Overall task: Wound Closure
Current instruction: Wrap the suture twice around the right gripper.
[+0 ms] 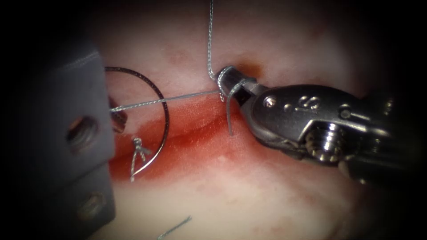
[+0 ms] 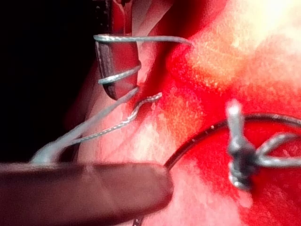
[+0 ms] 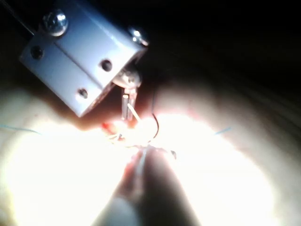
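Endoscope view: right claw (image 1: 227, 83) closed, thread (image 1: 169, 98) looped round it; left claw's state unclear.

Not much of a room to be made out here. In the endoscope view a bright pool of light (image 1: 267, 40) is thrown on the middle, and it is ringed by a black surround (image 1: 26, 26) that swallows all four corners. From the left wrist, a patch of plain darkness (image 2: 42, 70) is seen beside the lit area. From the right wrist, a hard white glare (image 3: 61, 174) is spread wide, with unlit black (image 3: 235, 37) behind it. What lies past the light can't be told.
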Controlling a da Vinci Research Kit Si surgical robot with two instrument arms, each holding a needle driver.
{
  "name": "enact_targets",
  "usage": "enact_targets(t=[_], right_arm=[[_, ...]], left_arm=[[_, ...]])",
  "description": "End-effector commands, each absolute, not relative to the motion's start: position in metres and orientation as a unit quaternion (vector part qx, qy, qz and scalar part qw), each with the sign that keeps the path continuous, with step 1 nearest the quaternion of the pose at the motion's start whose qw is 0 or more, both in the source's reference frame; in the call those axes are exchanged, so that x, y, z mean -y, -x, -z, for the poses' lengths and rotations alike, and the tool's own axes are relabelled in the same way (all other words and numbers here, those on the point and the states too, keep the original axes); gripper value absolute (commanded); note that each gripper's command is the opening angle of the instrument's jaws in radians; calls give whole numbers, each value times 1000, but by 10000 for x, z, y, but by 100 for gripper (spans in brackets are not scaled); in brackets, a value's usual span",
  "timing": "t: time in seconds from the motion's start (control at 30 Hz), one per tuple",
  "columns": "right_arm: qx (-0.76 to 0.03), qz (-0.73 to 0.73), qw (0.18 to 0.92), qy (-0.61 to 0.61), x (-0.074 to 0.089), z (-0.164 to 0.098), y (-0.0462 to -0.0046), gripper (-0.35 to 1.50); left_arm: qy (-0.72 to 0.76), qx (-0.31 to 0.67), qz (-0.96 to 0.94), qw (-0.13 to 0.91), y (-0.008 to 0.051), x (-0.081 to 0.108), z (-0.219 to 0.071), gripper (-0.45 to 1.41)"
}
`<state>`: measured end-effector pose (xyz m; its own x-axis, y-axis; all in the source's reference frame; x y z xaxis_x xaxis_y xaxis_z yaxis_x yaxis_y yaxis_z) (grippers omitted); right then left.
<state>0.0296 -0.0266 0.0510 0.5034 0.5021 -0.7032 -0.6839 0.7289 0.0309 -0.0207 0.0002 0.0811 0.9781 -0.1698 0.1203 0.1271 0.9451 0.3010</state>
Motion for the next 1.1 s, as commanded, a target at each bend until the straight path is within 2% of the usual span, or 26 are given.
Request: enact_targets(t=[0.03,0.2,0.27,0.4,0.5,0.67,0.7,0.87,1.0,1.1], right_arm=[[-359,-338,860,134,261,-509,-313,-35],[-350,-327,864,153,267,-516,-324,-35],[-377,-337,853,132,266,-518,-332,-35],[-383,-332,853,124,264,-518,-331,-35],[-411,-313,851,91,262,-511,-324,-35],[-489,-237,839,-18,245,-482,-288,-35],[-510,-221,830,-35,239,-477,-271,-35],[-521,-246,817,-23,217,-461,-215,-35],[-526,-244,814,-31,215,-466,-200,-35],[-552,-226,796,-99,222,-469,-200,-35]], left_arm=[[-147,73,76,984,210,-15,-804,-45],[-148,75,79,983,213,-13,-800,-45],[-147,74,81,983,216,-11,-801,-45],[-146,74,81,983,217,-12,-803,-45],[-102,64,142,982,220,-27,-807,-45],[-48,65,152,985,214,-47,-806,-45],[-41,62,153,985,211,-49,-806,-45],[-42,51,175,982,191,-58,-811,-45],[-43,54,170,983,180,-63,-815,-45],[-47,55,181,981,177,-65,-816,-45]])
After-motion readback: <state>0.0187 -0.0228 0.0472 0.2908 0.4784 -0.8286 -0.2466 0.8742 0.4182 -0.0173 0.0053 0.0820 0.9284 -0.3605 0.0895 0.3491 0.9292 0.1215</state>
